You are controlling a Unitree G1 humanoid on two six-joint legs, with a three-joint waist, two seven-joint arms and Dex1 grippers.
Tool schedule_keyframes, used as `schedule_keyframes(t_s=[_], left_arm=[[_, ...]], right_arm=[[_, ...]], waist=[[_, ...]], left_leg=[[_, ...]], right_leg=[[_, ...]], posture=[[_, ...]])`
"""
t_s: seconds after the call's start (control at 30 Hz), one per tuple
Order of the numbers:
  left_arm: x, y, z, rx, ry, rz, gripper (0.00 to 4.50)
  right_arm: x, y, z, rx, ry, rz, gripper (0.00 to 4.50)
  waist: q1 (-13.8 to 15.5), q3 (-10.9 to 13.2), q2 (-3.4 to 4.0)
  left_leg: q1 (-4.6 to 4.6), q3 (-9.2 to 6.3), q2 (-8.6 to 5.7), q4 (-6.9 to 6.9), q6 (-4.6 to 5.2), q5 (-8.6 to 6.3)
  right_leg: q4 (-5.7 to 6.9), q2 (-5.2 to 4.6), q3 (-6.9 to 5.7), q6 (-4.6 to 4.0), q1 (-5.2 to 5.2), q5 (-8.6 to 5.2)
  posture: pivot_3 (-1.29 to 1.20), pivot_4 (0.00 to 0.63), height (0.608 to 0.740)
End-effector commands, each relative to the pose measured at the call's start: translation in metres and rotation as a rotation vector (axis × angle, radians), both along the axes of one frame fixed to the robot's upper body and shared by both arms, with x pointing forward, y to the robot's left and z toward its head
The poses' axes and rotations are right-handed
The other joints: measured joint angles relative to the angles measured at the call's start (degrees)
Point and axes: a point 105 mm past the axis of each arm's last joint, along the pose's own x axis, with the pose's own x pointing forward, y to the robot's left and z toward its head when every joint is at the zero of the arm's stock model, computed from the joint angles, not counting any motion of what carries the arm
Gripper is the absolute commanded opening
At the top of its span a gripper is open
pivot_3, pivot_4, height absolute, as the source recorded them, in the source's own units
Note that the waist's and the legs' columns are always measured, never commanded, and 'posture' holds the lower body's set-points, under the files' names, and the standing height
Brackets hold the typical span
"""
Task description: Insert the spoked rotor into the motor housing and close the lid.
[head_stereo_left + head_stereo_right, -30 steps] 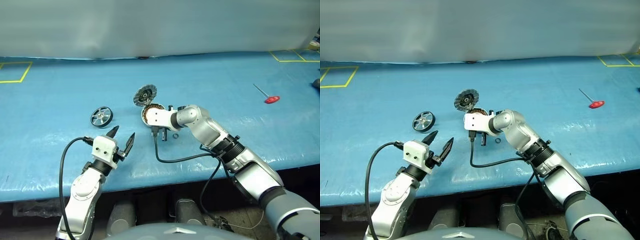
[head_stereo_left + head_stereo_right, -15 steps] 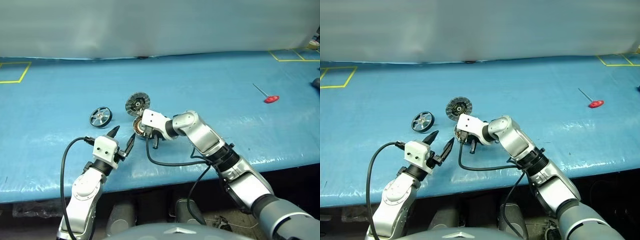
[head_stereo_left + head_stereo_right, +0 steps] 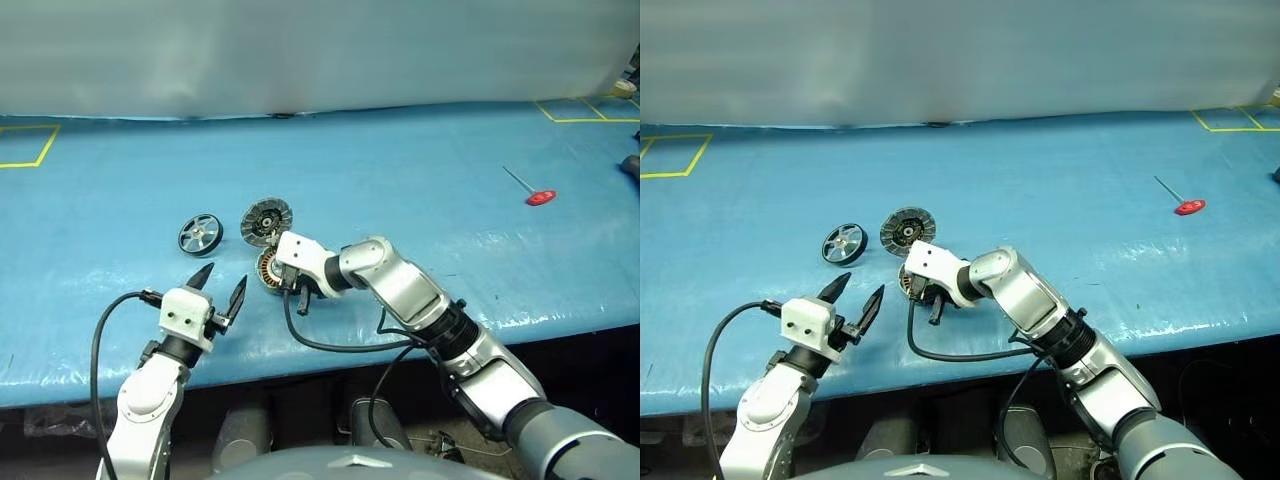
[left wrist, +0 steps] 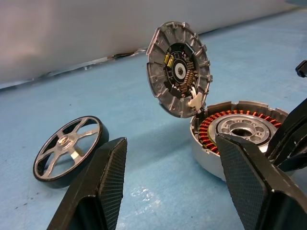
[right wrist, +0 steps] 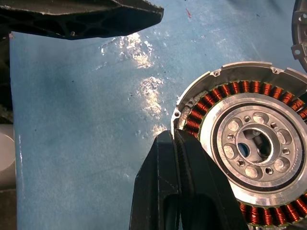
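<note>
Nearest to you, in the lower left of the left eye view, your left gripper (image 3: pixel 220 293) hovered over the front part of the blue table (image 3: pixel 450 160) with its two black fingers spread apart and nothing between them. It pointed toward the parts in the middle of the frame.

Just behind it, near the centre, your right gripper (image 3: pixel 291 291) had its fingers closed on the rim of the motor housing. In the right wrist view the closed fingertips (image 5: pixel 173 143) were at the outer rim of the motor housing (image 5: pixel 249 143), gripping it.

The motor housing (image 3: pixel 268 268) lay on the table a little left of centre, open, with the copper-brown windings around the silver centre visible. Your right gripper's white body covered part of it in the left eye view.

The lid (image 3: pixel 265 221) stood up tilted at the far edge of the housing, joined to it, with its grey segmented inner face turned toward you. In the left wrist view the lid (image 4: pixel 178 68) was clearly raised above the housing (image 4: pixel 230 139).

To the left of the lid, apart from it, the spoked rotor (image 3: pixel 201 234) lay tilted on the table, not inserted. No gripper touched it.

Far away, in the upper right of the frame, a small tool with a red handle (image 3: pixel 541 197) lay on the table
</note>
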Motion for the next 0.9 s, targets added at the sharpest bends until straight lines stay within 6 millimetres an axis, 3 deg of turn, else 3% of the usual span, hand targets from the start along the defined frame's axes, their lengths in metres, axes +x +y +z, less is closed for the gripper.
schedule_keyframes(t_s=[0.03, 0.2, 0.63, 0.9], left_arm=[[-0.003, 0.001, 0.016, -0.003, -0.066, -0.008, 3.21], [-0.004, 0.001, 0.015, -0.009, -0.063, -0.008, 3.21], [-0.002, -0.003, 0.013, -0.018, -0.064, -0.029, 3.21], [-0.001, -0.005, 0.013, -0.021, -0.06, -0.032, 3.21]], right_arm=[[-0.011, 0.012, 0.007, 0.046, 0.0, 0.046, 0.02], [-0.016, 0.013, 0.005, 0.054, 0.012, 0.047, 0.02], [-0.006, 0.007, -0.007, 0.04, 0.023, -0.079, 0.02], [-0.013, 0.002, -0.014, 0.004, 0.028, -0.042, 0.02]], waist=[[-0.06, 0.0, 0.0], [-0.07, 0.0, 0.0], [-0.16, -0.02, -0.01], [-0.09, -0.03, 0.0]], left_leg=[[0.0, 0.0, 0.0, 0.0, 0.0, 0.0], [0.0, 0.0, 0.0, 0.0, 0.0, 0.0], [0.06, 0.01, 0.04, 0.01, -0.02, 0.01], [0.09, 0.01, 0.05, 0.01, -0.05, 0.02]], right_leg=[[0.0, 0.0, 0.0, 0.0, 0.0, 0.0], [0.0, 0.0, -0.01, -0.01, 0.0, 0.0], [0.03, 0.01, -0.01, -0.01, 0.03, 0.0], [0.06, 0.0, -0.02, -0.02, 0.05, 0.0]], posture=[[0.0, 0.15, 0.74], [0.0, 0.15, 0.74], [0.0, 0.15, 0.74], [0.0, 0.15, 0.74]])
